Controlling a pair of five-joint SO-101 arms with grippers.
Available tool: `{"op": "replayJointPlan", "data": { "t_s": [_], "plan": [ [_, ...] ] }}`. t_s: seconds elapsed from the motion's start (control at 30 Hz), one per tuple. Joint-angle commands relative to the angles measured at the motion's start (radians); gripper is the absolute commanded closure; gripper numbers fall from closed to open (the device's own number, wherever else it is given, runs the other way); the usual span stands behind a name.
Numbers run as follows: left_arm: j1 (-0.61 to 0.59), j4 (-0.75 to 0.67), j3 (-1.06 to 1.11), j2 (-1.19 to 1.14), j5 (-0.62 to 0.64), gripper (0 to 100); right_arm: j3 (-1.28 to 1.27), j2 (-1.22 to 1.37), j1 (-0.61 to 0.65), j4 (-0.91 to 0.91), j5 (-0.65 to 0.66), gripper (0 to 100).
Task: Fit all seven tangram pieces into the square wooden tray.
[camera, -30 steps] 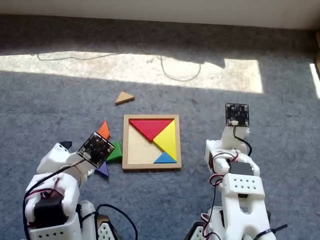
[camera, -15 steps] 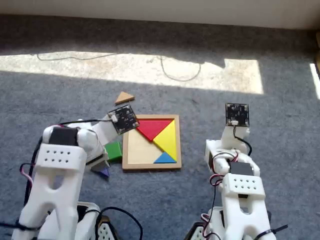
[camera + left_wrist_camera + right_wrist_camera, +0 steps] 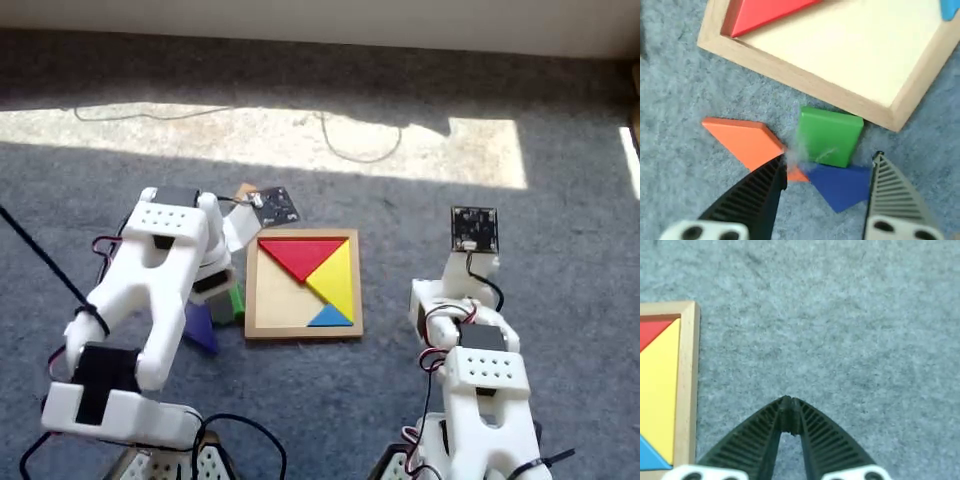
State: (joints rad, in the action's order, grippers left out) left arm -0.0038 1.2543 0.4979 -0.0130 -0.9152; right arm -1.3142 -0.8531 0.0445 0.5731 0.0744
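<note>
The square wooden tray (image 3: 252, 290) holds a red triangle (image 3: 300, 255), a yellow triangle (image 3: 337, 280) and a small blue triangle (image 3: 329, 317). My left arm (image 3: 165, 265) stretches over the loose pieces beside the tray's left edge. In the left wrist view my left gripper (image 3: 829, 161) is open above a green square (image 3: 830, 136), with an orange parallelogram (image 3: 742, 141) and a dark blue triangle (image 3: 842, 185) beside it, only the square lying against the tray rim (image 3: 805, 82). My right gripper (image 3: 787, 417) is shut on nothing over bare carpet right of the tray (image 3: 691, 380).
A tan triangle (image 3: 244, 189) peeks out behind the left arm's camera board, beyond the tray. A thin cable (image 3: 350, 150) lies across the sunlit strip of carpet at the back. The right arm (image 3: 470, 320) stands right of the tray.
My left arm has swung up from the lower left and stretched forward over the loose pieces, hiding the orange ones in the high view. The right arm has kept still.
</note>
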Motion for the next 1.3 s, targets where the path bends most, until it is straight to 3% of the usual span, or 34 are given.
{"op": "replayJointPlan", "data": {
  "t_s": [0.0, 0.2, 0.47, 0.67, 0.93, 1.27],
  "plan": [
    [0.016, -0.043, -0.047, -0.061, -0.009, 74, 0.004, -0.028, -0.010, -0.019, -0.002, 99.2],
    [0.016, -0.087, -0.045, -0.139, 0.000, 74, 0.004, -0.028, -0.010, -0.019, -0.002, 99.2],
    [0.015, -0.135, -0.041, -0.140, 0.063, 86, -0.012, -0.030, -0.010, -0.019, 0.052, 99.2],
    [0.015, -0.017, -0.047, -0.053, 0.071, 86, -0.012, -0.030, -0.010, -0.019, 0.052, 99.2],
    [0.114, 0.044, -0.038, 0.226, 0.327, 86, -0.008, -0.039, -0.051, -0.019, 0.046, 99.2],
    [0.357, 0.005, -0.047, 0.134, 0.669, 85, -0.016, -0.036, -0.145, -0.082, -0.017, 99.2]
  ]
}}
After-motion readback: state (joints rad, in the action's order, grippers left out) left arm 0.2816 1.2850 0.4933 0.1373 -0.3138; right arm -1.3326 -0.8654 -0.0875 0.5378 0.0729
